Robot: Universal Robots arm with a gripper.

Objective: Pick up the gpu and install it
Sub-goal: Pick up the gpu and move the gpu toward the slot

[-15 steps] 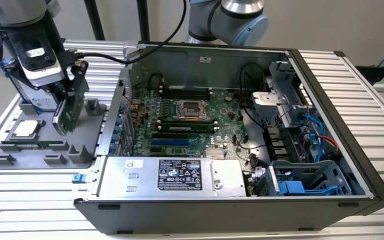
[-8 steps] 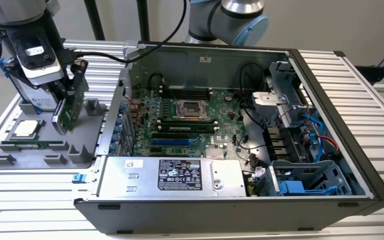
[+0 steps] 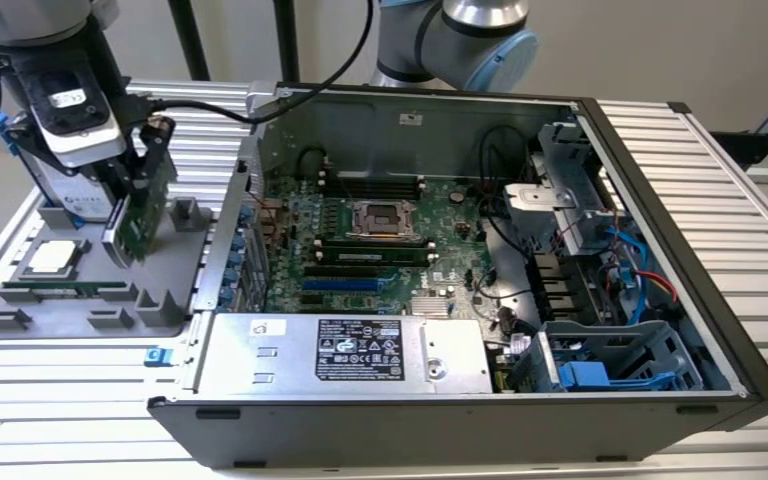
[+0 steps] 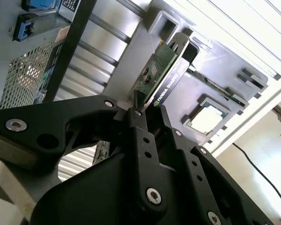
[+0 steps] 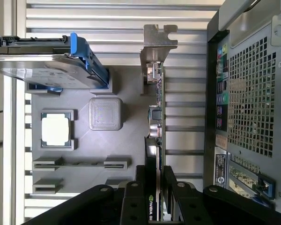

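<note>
1. The pincer (image 3: 128, 192) is shut on the gpu (image 3: 139, 228), clamped across both faces at the middle of the card's upper long edge. Both wrist views show the grip is narrow and near the middle of the card's length.
2. The gpu hangs over the grey tray (image 3: 77, 325) on the table (image 3: 64, 390), just beside the open case (image 3: 424, 432). I cannot tell whether its low edge is clear of the tray's holder.
3. The step looks like lifting the card out of the tray. To do it well, travel straight along the card's own plane. Avoid any twist, since the card sticks out on both sides of the grip. Watch the case wall close by.
4. The long axis runs roughly level beneath the pincer. The silver bracket (image 5: 158, 40) is at the card's back end, by the hard drive. The card stands on edge with its green board face toward the case and its black shroud toward the tray's processor (image 5: 56, 129).
</note>
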